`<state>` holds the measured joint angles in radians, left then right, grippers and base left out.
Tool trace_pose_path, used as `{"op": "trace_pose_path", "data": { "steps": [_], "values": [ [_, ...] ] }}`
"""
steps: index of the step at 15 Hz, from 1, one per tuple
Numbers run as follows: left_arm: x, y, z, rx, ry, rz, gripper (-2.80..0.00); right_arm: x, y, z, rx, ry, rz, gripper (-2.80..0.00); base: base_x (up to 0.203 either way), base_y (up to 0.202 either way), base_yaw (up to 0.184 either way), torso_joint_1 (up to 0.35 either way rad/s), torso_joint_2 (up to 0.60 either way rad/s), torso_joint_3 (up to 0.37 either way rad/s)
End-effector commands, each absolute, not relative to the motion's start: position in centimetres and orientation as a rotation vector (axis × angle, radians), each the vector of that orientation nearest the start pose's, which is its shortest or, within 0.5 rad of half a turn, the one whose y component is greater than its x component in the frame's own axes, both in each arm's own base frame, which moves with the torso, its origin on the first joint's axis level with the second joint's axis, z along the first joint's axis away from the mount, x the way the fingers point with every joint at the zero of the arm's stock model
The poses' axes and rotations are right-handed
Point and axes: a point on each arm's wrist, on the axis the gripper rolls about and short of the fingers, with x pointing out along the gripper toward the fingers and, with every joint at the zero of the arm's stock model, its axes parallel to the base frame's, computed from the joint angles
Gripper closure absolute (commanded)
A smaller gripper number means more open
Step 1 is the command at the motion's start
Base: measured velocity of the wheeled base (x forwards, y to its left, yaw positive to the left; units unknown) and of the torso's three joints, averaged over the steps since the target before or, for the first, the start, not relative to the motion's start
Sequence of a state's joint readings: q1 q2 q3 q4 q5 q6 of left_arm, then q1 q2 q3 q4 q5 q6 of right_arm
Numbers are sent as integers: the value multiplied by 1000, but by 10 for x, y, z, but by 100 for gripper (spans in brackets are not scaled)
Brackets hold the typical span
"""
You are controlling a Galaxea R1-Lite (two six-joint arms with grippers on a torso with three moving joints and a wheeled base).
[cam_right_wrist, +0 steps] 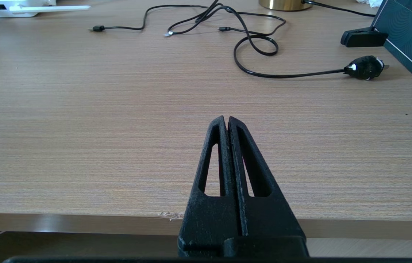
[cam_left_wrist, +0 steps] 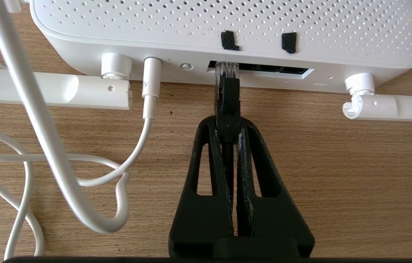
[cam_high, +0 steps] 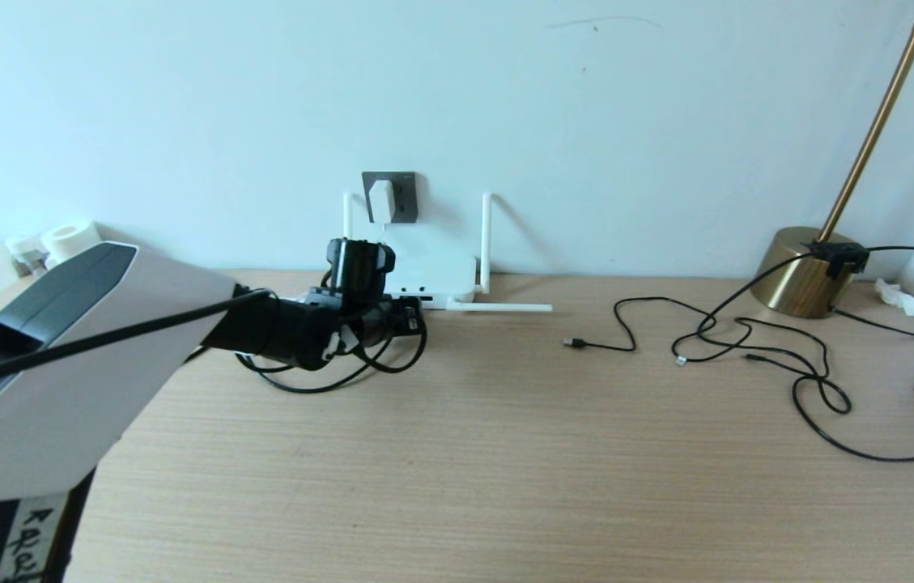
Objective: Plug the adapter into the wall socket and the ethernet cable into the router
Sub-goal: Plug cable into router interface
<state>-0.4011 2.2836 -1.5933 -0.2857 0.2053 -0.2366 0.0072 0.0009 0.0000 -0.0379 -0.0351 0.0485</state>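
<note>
Pale wall and a light wooden desk [cam_high: 505,453] frame everything. On that desk the left gripper [cam_left_wrist: 227,126] lies low and nearly level, its two black fingers [cam_left_wrist: 253,153] pinched together on the black plug of the ethernet cable [cam_left_wrist: 227,100]. The plug's clear tip sits right at the mouth of the dark port slot — whether it is fully seated cannot be told. Straight ahead of the fingertips is the router [cam_left_wrist: 227,25], one white box with a dotted top and two small black marks just above the slot. Beside the plug, one white cord [cam_left_wrist: 151,91] is already pushed into the router's face, and its slack loops over the wood beside the fingers. Two stick antennas [cam_left_wrist: 50,89] lie flat on either side of the gripper; in the head view two more stand upright against the wall, four in all.

Beyond the router, on the wall, one dark grey wall socket [cam_high: 402,194] carries the single white adapter [cam_high: 381,200], plugged in. The left arm [cam_high: 295,328] reaches forward from a bulky white link, wrist trailing black cable loops.

Far off to the gripper's right, thin black USB cables [cam_high: 748,344] tangle before a brass lamp base [cam_high: 797,271].

The right gripper [cam_right_wrist: 227,120] hangs at the desk's near edge — fingers pressed together, holding nothing.
</note>
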Motion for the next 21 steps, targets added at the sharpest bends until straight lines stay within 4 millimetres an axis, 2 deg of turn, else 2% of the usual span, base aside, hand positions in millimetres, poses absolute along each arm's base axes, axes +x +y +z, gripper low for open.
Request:
{"op": "trace_pose_path", "data": {
  "steps": [1, 21],
  "values": [
    [436, -179, 133, -112, 414, -142, 0, -22, -1, 76, 50, -27, -27, 0, 0, 0, 0, 0, 0, 0],
    [435, -179, 139, -116, 403, -144, 0, -22, -1, 76, 50, -27, -27, 0, 0, 0, 0, 0, 0, 0]
  ]
}}
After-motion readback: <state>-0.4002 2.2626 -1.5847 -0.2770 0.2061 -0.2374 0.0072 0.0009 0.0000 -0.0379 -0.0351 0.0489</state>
